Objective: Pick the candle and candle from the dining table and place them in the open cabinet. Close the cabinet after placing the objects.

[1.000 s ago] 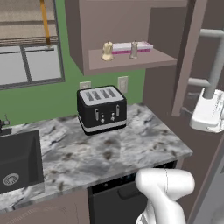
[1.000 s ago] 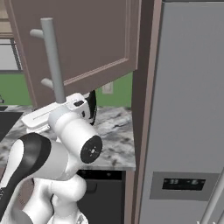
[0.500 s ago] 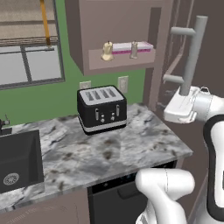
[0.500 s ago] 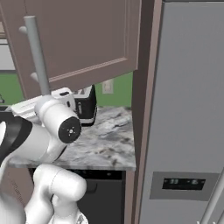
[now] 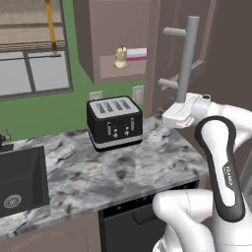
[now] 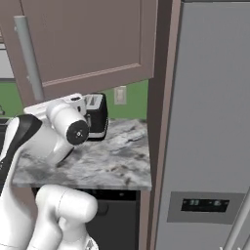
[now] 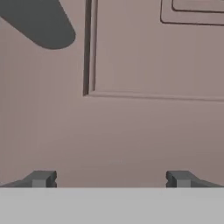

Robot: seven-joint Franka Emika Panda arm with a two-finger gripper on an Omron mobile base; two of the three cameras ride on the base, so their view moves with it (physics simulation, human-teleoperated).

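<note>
Hand view shows my fingers (image 7: 111, 178) spread wide, gripping nothing, facing the flat mauve cabinet (image 7: 131, 127) door panel; its round silver handle (image 5: 187, 59) rises nearby.

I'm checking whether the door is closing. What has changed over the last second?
The arm has swung across, pushing the cabinet door further shut; it now hides more of the shelf. The gripper, jaws open, faces the door panel. The cream candle, toaster and counter stayed put.

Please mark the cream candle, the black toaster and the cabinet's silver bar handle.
cream squat candle (image 5: 119, 57), left base view, its body
black four-slot toaster (image 5: 115, 123), left base view, front face
long silver bar handle (image 5: 187, 64), left base view, mid-bar
</note>
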